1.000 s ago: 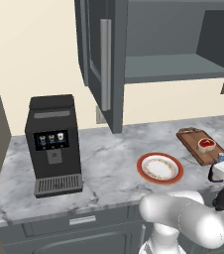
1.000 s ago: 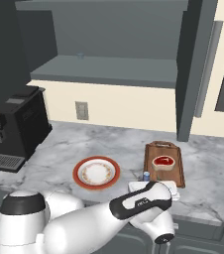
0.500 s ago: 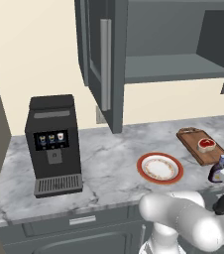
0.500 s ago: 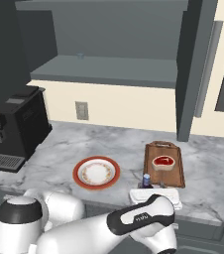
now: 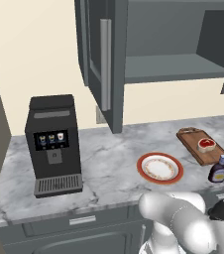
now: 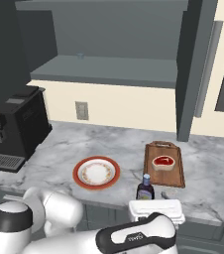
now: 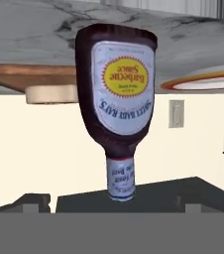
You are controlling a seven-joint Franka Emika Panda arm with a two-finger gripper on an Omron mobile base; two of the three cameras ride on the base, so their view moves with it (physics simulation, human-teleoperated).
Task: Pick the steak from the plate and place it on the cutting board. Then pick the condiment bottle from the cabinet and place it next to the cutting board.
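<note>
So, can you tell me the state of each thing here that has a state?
steak: lying on the cutting board
plate: empty
condiment bottle: upright on the counter beside the board
cabinet: door open, shelf bare
gripper: open

The arm (image 6: 59, 218) is glossy white, built of fat rounded segments; a black band rings one joint (image 6: 10, 211) at seven o'clock; a black collar carrying small white lettering wraps the forearm (image 6: 134, 238); the hand's block (image 6: 156, 209) is boxy, white and ribbed.
</note>
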